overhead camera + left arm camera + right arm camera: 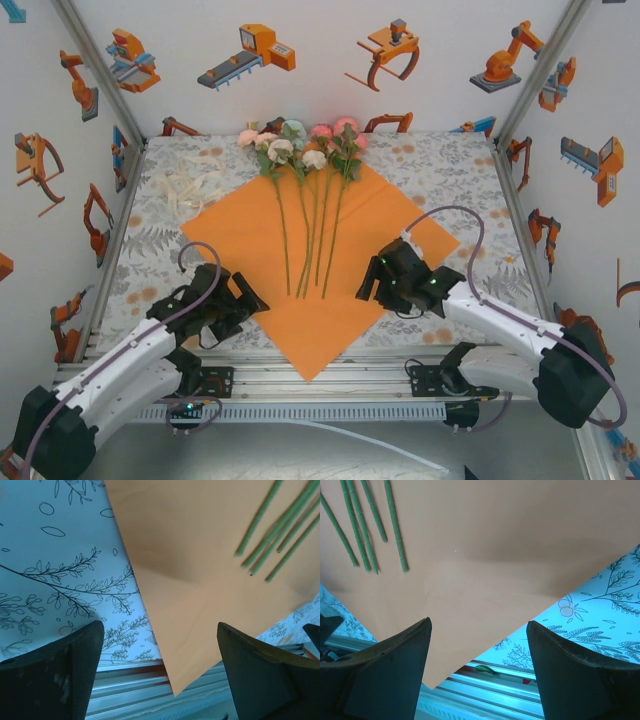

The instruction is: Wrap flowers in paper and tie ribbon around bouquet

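The orange paper point(240, 240) lies flat as a diamond on the tablecloth, its near corner hanging over the front rail. The flowers point(300, 150) rest on it, heads at the far corner and green stems point(312, 235) running toward me. Cream ribbon point(190, 185) lies loose at the back left. My left gripper point(252, 298) hovers open over the paper's near-left edge; paper point(200, 555) and stem ends point(280, 525) show beyond its open jaws point(159, 625). At the near-right edge my right gripper point(367, 288) is also open point(479, 621), above paper point(485, 540) and stem ends point(365, 530), holding nothing.
A leaf-print tablecloth point(450, 170) covers the table inside walls printed with robots. An aluminium rail point(330, 385) runs along the front edge under the paper's corner. A small green bit point(484, 669) sits on that rail.
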Available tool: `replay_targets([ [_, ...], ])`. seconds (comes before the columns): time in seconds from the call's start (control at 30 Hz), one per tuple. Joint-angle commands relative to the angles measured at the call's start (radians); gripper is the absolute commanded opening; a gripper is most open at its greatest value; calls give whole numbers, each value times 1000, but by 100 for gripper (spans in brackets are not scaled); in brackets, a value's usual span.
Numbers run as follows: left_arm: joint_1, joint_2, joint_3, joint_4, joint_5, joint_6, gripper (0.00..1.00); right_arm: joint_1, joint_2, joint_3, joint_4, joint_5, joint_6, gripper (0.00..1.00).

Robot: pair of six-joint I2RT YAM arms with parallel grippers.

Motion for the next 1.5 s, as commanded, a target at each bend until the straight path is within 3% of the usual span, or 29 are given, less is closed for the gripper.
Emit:
replay_targets([
  [0.0,-18,43,-28,143,49,-101,84,11,8,-15,11,-9,87,70],
  [0.2,-32,169,-35,281,114,-100,82,12,59,-47,20,-34,152,71],
  [0.4,-47,265,14,418,233,-123,80,12,8,-80,-10,-34,204,72],
  [0.63,-138,297,131,378,241,-109,83,14,-93,-138,-46,-50,279,73],
  [0.97,-141,322,150,419,256,-105,81,15,-135,-206,50,-69,355,72],
  [1.1,-142,338,155,421,271,-64,81,15,-145,-165,43,-25,398,58],
  [1.2,-142,307,174,352,231,8,83,15,-130,-151,88,0,472,33],
  [1.27,-143,273,211,277,202,116,90,15,-102,-139,117,5,519,11],
  [1.4,-145,197,315,78,154,400,100,14,-62,-105,102,45,582,3],
  [1.47,-152,170,363,-8,141,538,97,5,-49,-100,99,73,633,2],
])
